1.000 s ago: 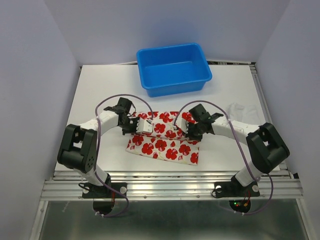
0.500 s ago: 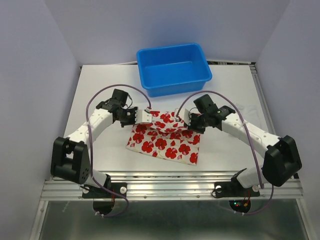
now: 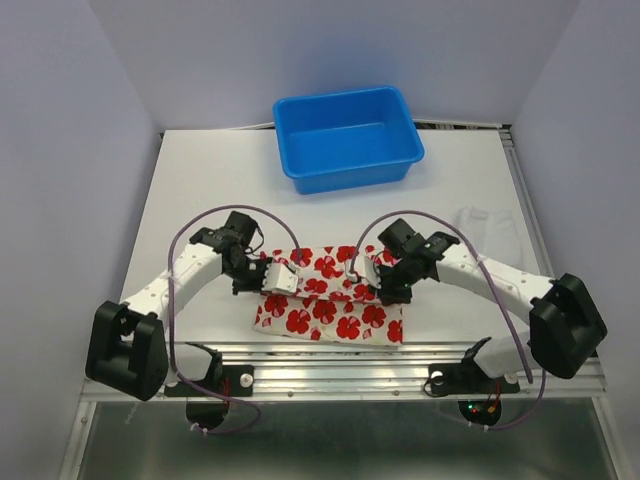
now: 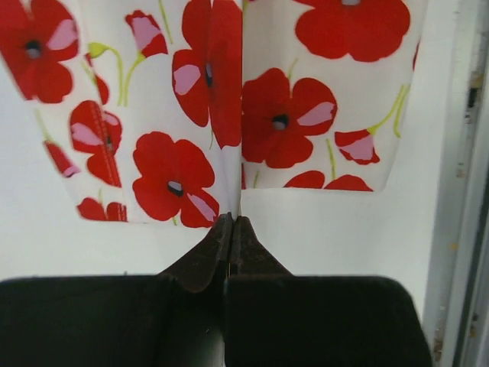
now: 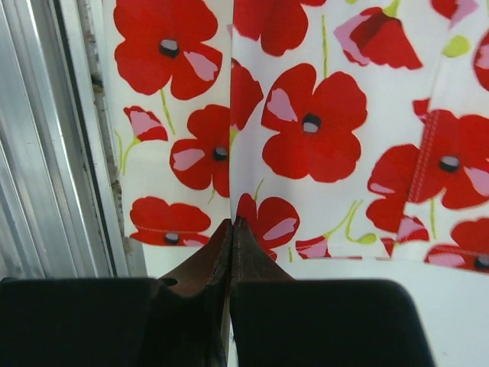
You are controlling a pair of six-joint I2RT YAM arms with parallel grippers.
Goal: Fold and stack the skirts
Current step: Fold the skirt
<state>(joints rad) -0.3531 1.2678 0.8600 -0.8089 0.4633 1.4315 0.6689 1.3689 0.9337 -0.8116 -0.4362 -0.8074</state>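
At the near edge of the bench [image 3: 200, 190], just beyond the aluminium rail [image 3: 340, 375] that carries the two arm bases, lies the flowered skirt [image 3: 330, 315], a white cloth printed with red poppies. It is partly lifted between the arms, and its near hem runs close to the bench's front edge. The left end effector [image 3: 283, 279] sits over the left part of this cloth and the right end effector [image 3: 362, 270] over the right part, with both arms bent inward toward each other. In the left wrist view, the dark fingers [image 4: 210, 256] are pressed together on a thin ridge of the printed fabric, so this end effector is clamped shut on the skirt's edge. The cloth fans out beyond the tips over the white surface. The right wrist view shows the same: its fingers [image 5: 210, 260] are closed tight on a pinched fold of the poppy cloth, with the rail visible along the left side. Farther back and well to the right lies the white skirt [image 3: 488, 225], a pale rumpled shape that barely stands out against the bench top, apart from both arms. At the far end, centred, stands a blue tub [image 3: 350, 172].
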